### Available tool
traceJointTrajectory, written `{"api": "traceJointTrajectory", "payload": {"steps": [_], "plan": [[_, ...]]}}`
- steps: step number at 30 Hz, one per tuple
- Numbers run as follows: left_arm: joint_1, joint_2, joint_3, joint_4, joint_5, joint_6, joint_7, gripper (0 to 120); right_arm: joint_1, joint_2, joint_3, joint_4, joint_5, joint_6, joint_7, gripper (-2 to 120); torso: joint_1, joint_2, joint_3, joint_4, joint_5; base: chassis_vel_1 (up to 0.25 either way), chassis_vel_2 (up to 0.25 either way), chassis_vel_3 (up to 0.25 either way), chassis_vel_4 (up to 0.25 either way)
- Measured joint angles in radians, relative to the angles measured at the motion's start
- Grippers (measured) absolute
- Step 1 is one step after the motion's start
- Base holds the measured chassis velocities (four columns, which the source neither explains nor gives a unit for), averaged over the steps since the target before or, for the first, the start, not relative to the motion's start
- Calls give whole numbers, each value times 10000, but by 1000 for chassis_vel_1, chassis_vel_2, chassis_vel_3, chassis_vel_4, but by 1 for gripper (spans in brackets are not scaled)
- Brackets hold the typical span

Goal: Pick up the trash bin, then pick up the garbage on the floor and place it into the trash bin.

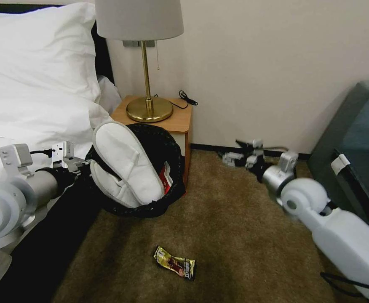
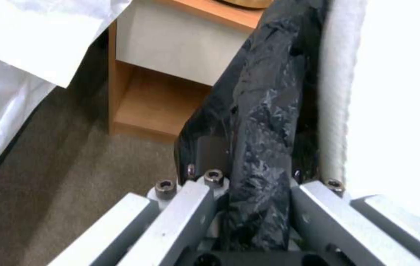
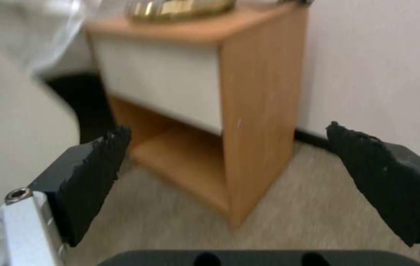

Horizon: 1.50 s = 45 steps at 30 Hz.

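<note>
- Trash bin (image 1: 174,168): hung off the carpet, tilted w/ its mouth toward the camera, btwn the bed (image 1: 28,84) and the nightstand (image 1: 180,120). Looked light but bulky; the glossy black liner is prob. slippery and crinkly, so the rim is the sensible place to hold — a grip on bag film alone could slide.
- Left gripper (image 2: 256,192): closed on the bin's rim at the bed side, liner pinched btwn the two fingers in the left wrist view. One-sided hold, so the bin likely swings if the arm moves fast.
- White slippers (image 1: 127,164): already in the bin, one sticking up well past the rim, soft and light; judged apt to tip out if the bin tilts more. Red packet (image 1: 166,176) tucked beside them.
- Right gripper (image 1: 239,158): high over the floor near the wall, right of the nightstand, jaws spread wide, nothing btwn the pads (image 3: 96,177).
- Wrapper (image 1: 175,262): gold/red, flat on the floor (image 1: 243,235) below the bin, well apart from the right gripper and nearer the robot. Thin, light, prob. slick foil; hard to pinch flat, so a raised crumpled edge is the best spot, approached from above.
</note>
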Motion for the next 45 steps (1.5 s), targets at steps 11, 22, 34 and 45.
{"api": "traceJointTrajectory", "payload": {"steps": [11, 22, 34, 45], "plan": [[-19, 48, 5, -4, -29, 0, 24, 1, -857, 4, -773, -810, -1523, 449, -2668, 100, -1, 1, -1, 1, -2, 0, 0, 0, 0], [-60, 124, 122, -42, -53, 0, 51, 1, -136, 708, -2412, -2101, -3170, 800, -4316, 100, -1, 1, 0, 5, -1, 0, 0, 0, 0], [-141, 149, 394, 94, 277, 0, 538, 1, 369, 945, -3573, -3411, -3684, 1454, -5327, 100, -1, 1, -1, -1, -3, 0, 0, 0, 0], [-218, 225, 438, 116, 341, 0, 738, 1, 887, 1750, -4733, -4708, -3916, 1764, -5457, 100, 0, 0, -1, 1, -2, 0, 0, 0, 0]]}}
